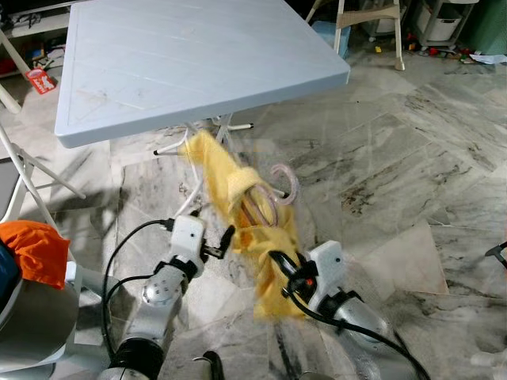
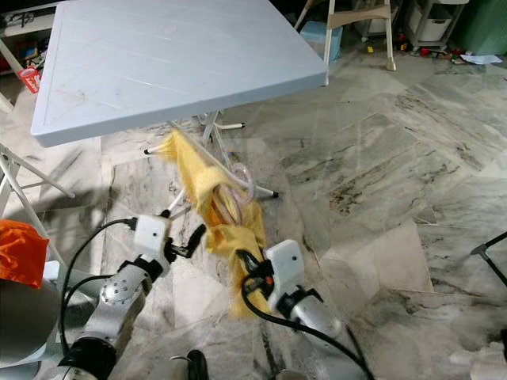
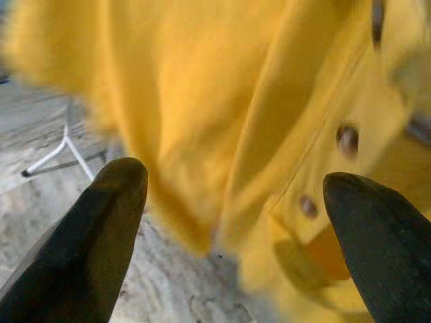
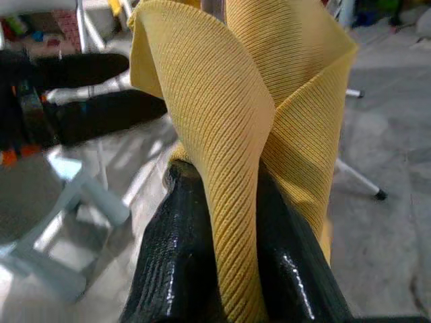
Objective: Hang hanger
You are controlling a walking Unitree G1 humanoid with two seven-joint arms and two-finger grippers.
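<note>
right end effector [image 4: 229,222]: clamped on yellow shirt [image 1: 238,198] | left end effector [image 3: 236,229]: fingers spread wide, empty, beside shirt

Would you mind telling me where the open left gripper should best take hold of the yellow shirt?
Probably at the buttoned collar edge of the yellow shirt, approached from the robot's left. The left gripper is open beside it, with nothing between its fingers. The right gripper already pinches a lower fold.
</note>
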